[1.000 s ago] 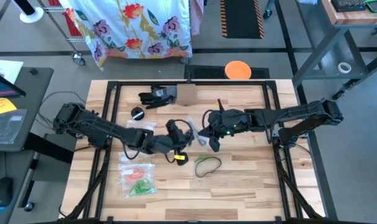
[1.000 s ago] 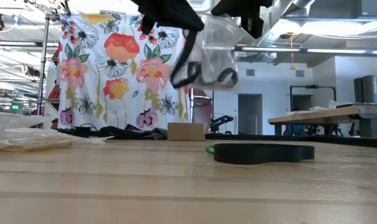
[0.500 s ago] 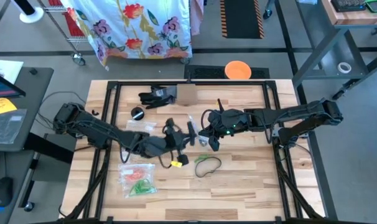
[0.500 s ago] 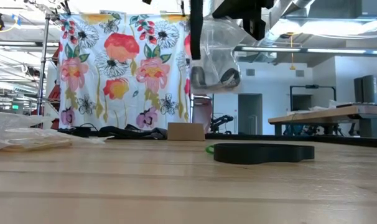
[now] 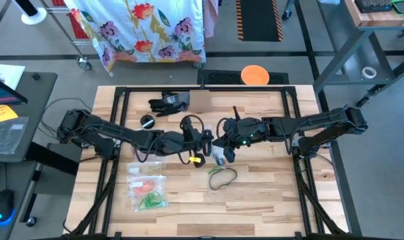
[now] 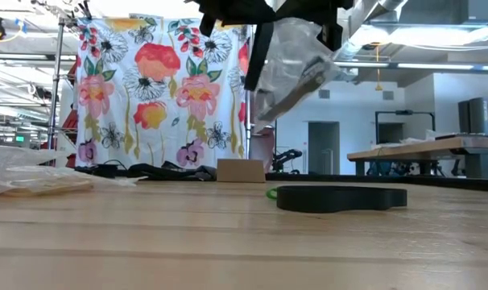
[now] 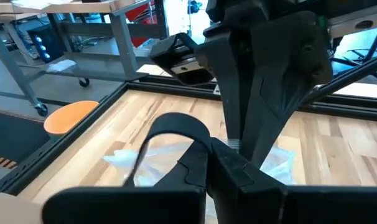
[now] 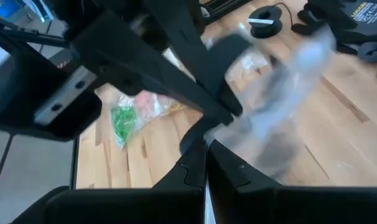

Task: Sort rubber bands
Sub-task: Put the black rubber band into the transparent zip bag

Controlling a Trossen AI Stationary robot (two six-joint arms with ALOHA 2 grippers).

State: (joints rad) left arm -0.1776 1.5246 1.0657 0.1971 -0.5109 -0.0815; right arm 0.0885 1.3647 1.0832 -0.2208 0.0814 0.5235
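A clear plastic bag with dark rubber bands inside hangs above the table's middle, and my right gripper is shut on it. My left gripper is shut right beside it, with a black rubber band looping out from its fingertips. On the table below lies a small heap of black and green rubber bands, also visible in the low view. My left gripper pinches one end of the black band's loop at its fingertips, coming nearly level from the table's left. The rest of the loop arches free above the table, next to the bag. My right gripper pinches the clear bag near its top edge, slanting down from the table's right. The bag hangs tilted below the fingers, clear of the table.
Two clear bags holding red and green bands lie near the front left. At the far edge are a cardboard box, a black glove and a small black spool. A black frame borders the tabletop.
My left gripper has moved toward the table's far edge and to the right, up close to my right gripper and the bag, staying shut on the black band. The bag has swung from hanging straight to a tilt, its bottom now toward the left gripper.
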